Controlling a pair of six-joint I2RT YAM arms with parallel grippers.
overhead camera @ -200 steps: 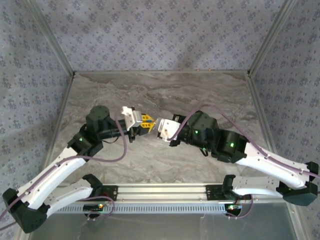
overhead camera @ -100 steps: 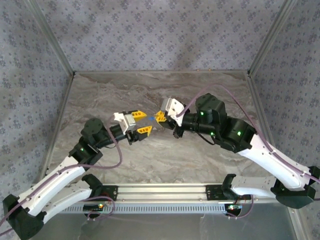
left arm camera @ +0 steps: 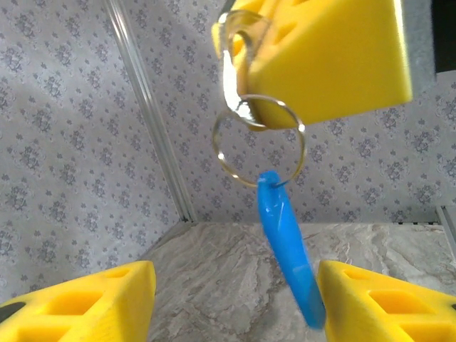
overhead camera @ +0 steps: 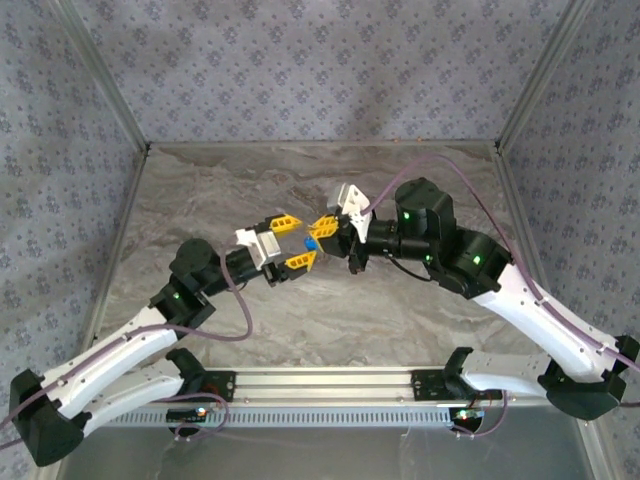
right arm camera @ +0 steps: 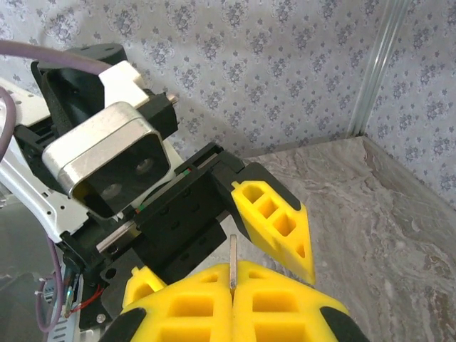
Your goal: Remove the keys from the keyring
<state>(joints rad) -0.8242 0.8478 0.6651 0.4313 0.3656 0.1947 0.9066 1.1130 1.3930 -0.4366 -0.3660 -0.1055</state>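
Hanging from the clenched right pincer, the keys dangle above the table centre. The left pincer stands released, flanking them.

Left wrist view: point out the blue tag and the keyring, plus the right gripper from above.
blue tag (left arm camera: 288,260), left wrist view, middle of its body.
keyring (left arm camera: 214,141), left wrist view, left arc of the wire.
right gripper (overhead camera: 321,229), top view, between its yellow fingertips.

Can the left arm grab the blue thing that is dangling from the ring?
Probably yes. The left gripper is open, and the blue piece hangs from the ring right between its yellow fingers, with nothing in between. The shut right gripper holds the keys by their metal end.
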